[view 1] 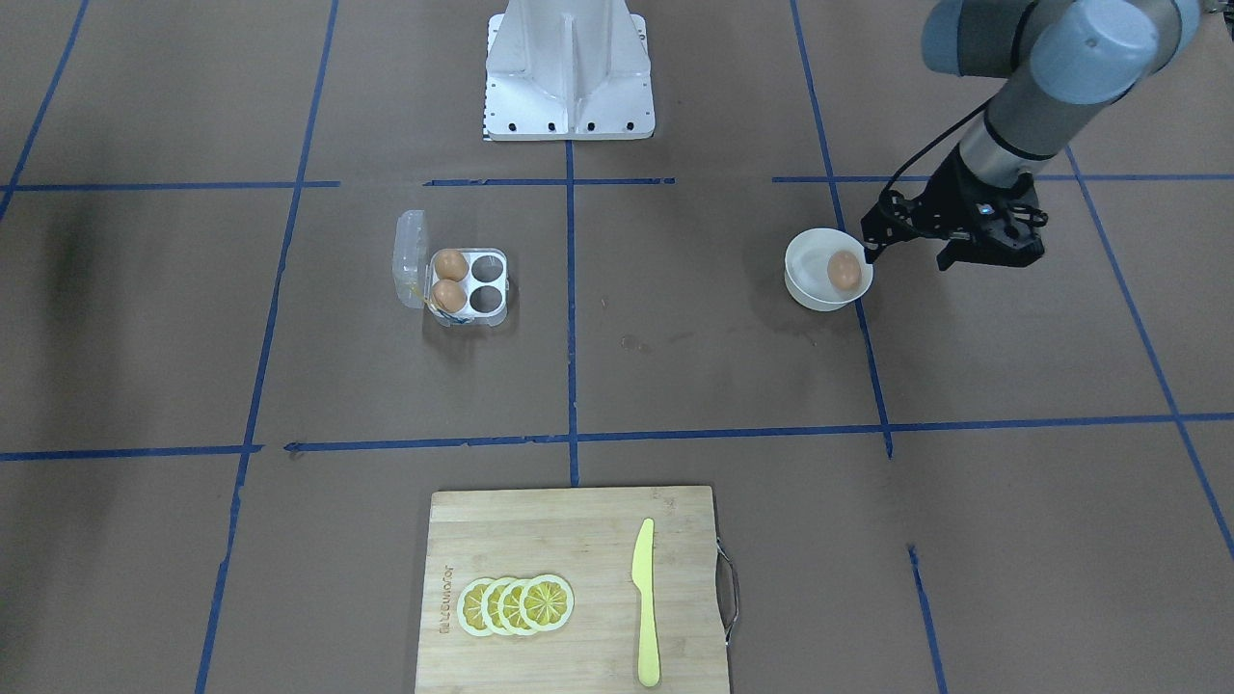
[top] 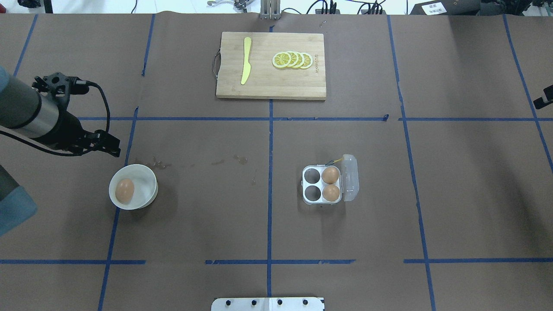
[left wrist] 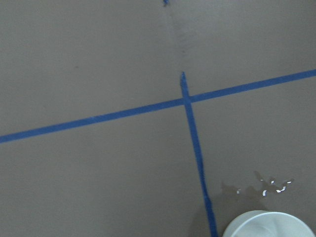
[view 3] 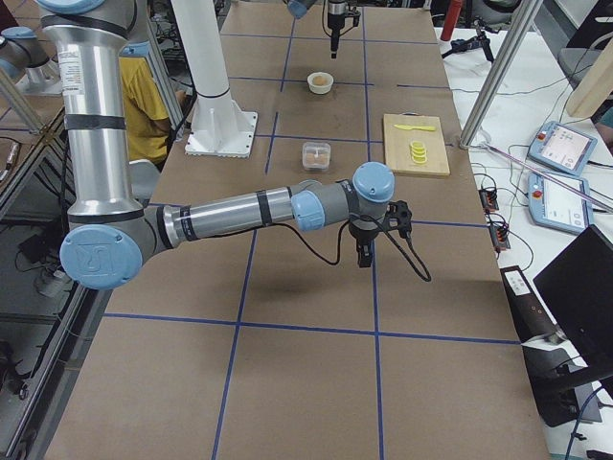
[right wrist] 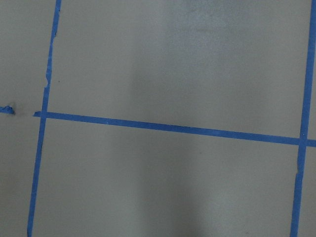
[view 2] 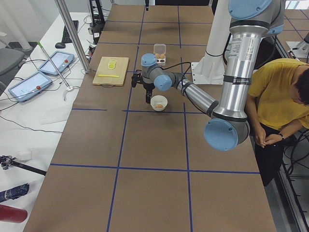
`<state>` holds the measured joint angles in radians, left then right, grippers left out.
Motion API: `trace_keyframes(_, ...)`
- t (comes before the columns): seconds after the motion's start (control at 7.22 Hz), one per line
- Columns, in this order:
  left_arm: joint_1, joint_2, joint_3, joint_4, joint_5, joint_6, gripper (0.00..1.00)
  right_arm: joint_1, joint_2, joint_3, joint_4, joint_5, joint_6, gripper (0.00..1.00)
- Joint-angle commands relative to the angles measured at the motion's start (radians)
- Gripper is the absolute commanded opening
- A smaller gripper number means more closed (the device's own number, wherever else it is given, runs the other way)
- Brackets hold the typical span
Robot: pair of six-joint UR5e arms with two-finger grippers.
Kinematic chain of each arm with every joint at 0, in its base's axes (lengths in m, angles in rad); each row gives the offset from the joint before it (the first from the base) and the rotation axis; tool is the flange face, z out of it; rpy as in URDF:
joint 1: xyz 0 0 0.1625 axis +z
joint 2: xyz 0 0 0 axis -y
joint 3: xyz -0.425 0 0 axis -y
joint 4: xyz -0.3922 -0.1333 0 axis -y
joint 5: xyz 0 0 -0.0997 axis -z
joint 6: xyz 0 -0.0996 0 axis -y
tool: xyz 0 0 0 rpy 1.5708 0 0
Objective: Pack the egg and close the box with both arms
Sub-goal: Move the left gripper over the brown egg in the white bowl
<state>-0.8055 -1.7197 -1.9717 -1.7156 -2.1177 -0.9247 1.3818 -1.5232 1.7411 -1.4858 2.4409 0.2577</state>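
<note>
One tan egg [view 1: 844, 271] [top: 125, 191] lies in the white bowl [view 1: 805, 289] [top: 149, 190]. The clear box [view 1: 487, 280] [top: 312, 185] stands open, its lid [top: 351, 178] swung out to the side. Two eggs [top: 330, 175] [top: 331, 192] fill the cups on the lid side, and the other two cups are empty. My left gripper [top: 116, 146] [view 1: 964, 253] hangs above the table just beside the bowl, looks open and holds nothing. My right gripper [top: 543, 98] [view 3: 364, 254] is far off at the table's right side, and I cannot tell its state. The bowl's rim [left wrist: 269, 224] shows in the left wrist view.
A wooden cutting board [view 1: 578, 540] with lemon slices [view 1: 516, 605] and a yellow knife [view 1: 645, 602] lies at the far edge. The white pedestal [view 1: 569, 67] stands at the robot's side. A person in yellow [view 2: 285, 96] sits beside the table.
</note>
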Motion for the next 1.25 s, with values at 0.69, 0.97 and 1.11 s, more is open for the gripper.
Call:
trace_keyframes(0.69, 0.219, -0.070, 0.017, 0.217, 0.239, -0.135, 0.86, -0.029, 0.000, -0.028, -0.001, 0.001, -0.003, 1.00)
trace_keyframes(0.97, 0.223, -0.075, 0.027, 0.217, 0.239, -0.138, 0.82, -0.029, 0.000, -0.032, -0.001, 0.001, -0.003, 1.00)
trace_keyframes(1.11, 0.224, -0.078, 0.036, 0.217, 0.239, -0.138, 0.79, -0.029, 0.000, -0.032, -0.001, 0.001, -0.003, 1.00)
